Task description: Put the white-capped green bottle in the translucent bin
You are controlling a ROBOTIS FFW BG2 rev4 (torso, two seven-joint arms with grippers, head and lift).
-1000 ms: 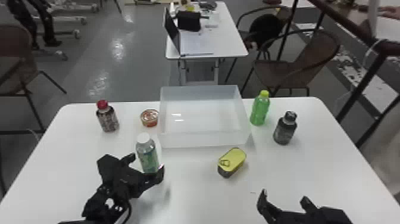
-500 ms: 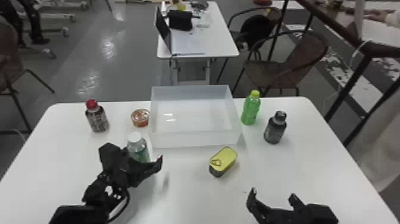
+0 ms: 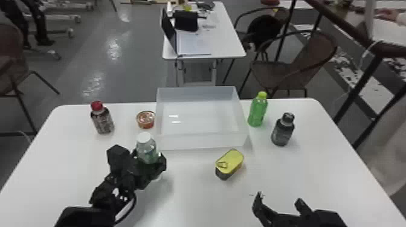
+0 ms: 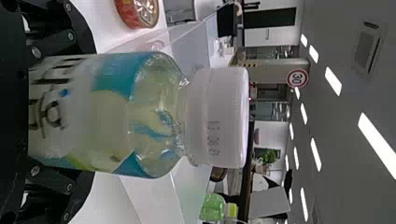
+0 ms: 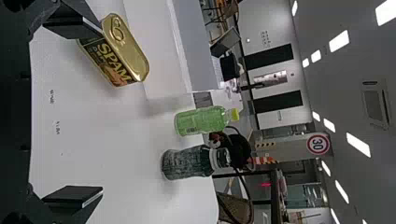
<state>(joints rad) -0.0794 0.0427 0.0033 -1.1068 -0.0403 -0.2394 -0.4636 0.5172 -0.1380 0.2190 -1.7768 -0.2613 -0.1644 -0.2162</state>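
While the black right gripper [image 3: 279, 197] is spread and empty, at 5 o'clock from the bin, the black left gripper [image 3: 149, 158] is around the white-capped green plastic bottle [image 3: 146, 151] at 8 o'clock.
If it already squeezes, I cannot tell; the bottle looks rather full, so probably somewhat heavy, with slippery, slightly soft walls, best held at its body, below the shoulder. The white table [image 3: 196, 199] seems smooth; the translucent rectangular bin [image 3: 202, 142] is at the bottle's 2 o'clock, before grey floor [image 3: 127, 57].
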